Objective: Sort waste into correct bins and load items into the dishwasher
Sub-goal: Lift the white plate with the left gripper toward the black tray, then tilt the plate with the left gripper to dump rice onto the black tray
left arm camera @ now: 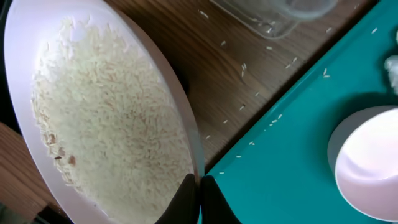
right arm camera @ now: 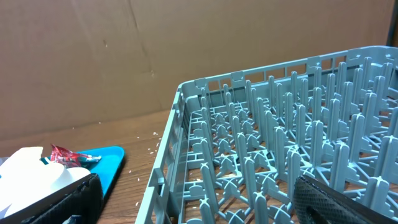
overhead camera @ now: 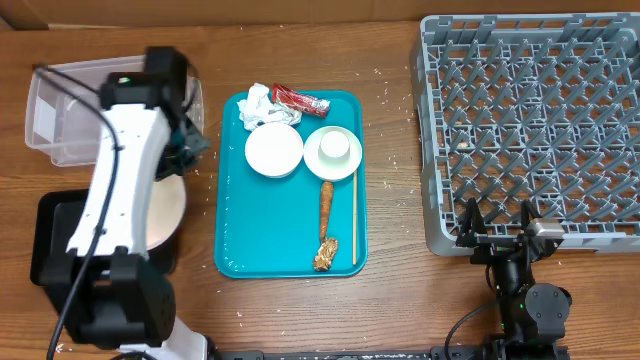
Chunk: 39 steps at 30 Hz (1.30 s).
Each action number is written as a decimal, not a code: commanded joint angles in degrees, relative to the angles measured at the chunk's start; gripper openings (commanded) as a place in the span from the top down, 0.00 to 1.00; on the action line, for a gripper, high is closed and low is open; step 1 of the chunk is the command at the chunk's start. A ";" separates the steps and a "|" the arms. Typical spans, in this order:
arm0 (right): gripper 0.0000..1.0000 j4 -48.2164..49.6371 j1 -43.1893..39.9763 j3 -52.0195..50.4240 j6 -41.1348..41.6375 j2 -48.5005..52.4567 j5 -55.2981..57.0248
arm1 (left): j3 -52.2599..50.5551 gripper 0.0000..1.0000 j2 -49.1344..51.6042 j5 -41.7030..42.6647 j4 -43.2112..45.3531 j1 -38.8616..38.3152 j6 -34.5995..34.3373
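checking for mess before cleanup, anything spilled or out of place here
Yes: loose rice grains are scattered over the wooden table between the clear tub and the teal tray, with a few on the tray itself. More rice covers the plate that the left pincer grips by its rim.

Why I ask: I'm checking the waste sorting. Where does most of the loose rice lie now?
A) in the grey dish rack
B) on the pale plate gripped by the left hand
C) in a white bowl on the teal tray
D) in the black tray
B: the left wrist view shows the plate covered with rice grains, its rim pinched by the left hand, while the bowl on the teal tray is bare.
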 commanded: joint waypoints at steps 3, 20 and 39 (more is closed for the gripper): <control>0.00 0.33 0.37 -0.61 -0.24 -0.57 -0.11 | 1.57 0.96 -3.21 8.28 1.29 5.73 6.58; 0.00 0.35 0.37 -0.61 -0.22 -0.57 -0.11 | 1.46 0.96 -3.19 27.02 3.45 21.18 14.82; 0.00 0.35 0.37 -0.61 -0.24 -0.57 -0.11 | 1.46 0.96 -3.19 52.39 1.14 39.19 23.58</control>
